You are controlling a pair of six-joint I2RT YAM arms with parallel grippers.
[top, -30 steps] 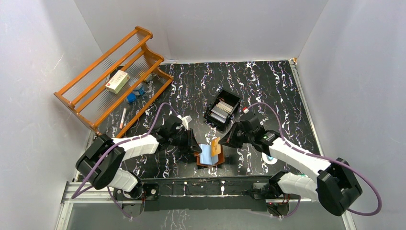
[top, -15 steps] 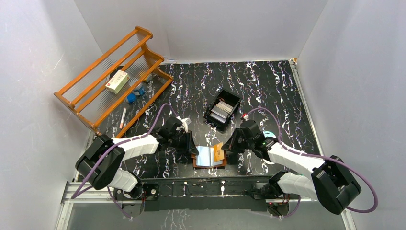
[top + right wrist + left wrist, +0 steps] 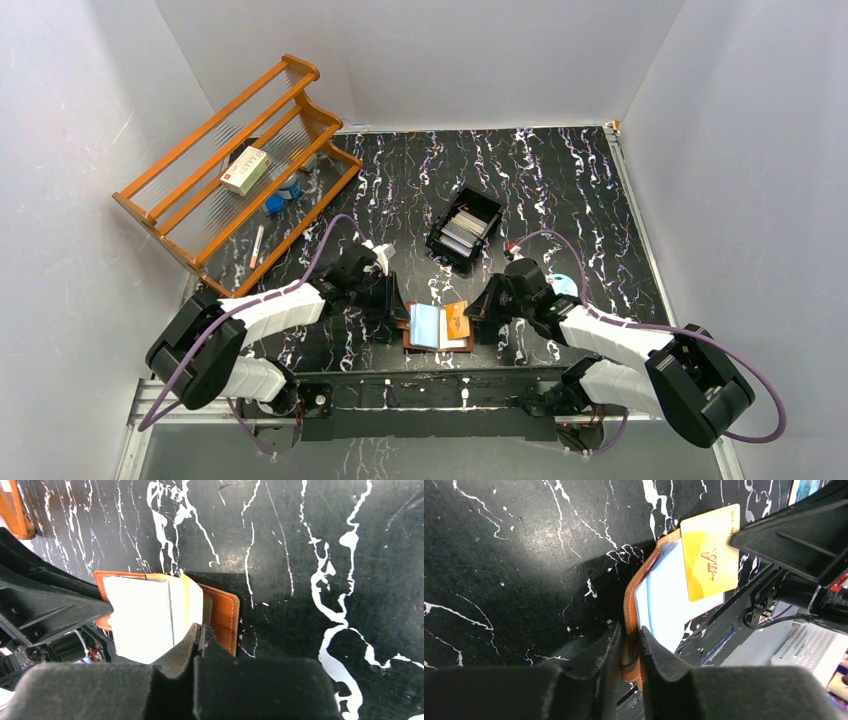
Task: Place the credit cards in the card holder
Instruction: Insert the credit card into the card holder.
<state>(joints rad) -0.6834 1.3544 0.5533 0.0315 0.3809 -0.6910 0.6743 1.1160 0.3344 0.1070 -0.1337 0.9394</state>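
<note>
Black tabletop (image 3: pixel 560 170) with white marbling all over. The black tray (image 3: pixel 465 228) sits around the middle (cards stacked inside). Well left of the tray stands a wooden rack (image 3: pixel 302 70), with a thin pen-like stick (image 3: pixel 257 245) lying at its foot. Nearer than the tray, the brown card holder (image 3: pixel 438 327) lies open.

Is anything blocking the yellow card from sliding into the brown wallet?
Nothing visible blocks it. The right end effector holds the orange-gold card right against the open card holder's blue sleeves. The left end effector pinches the holder's edge, off to the side of the card's path.
</note>
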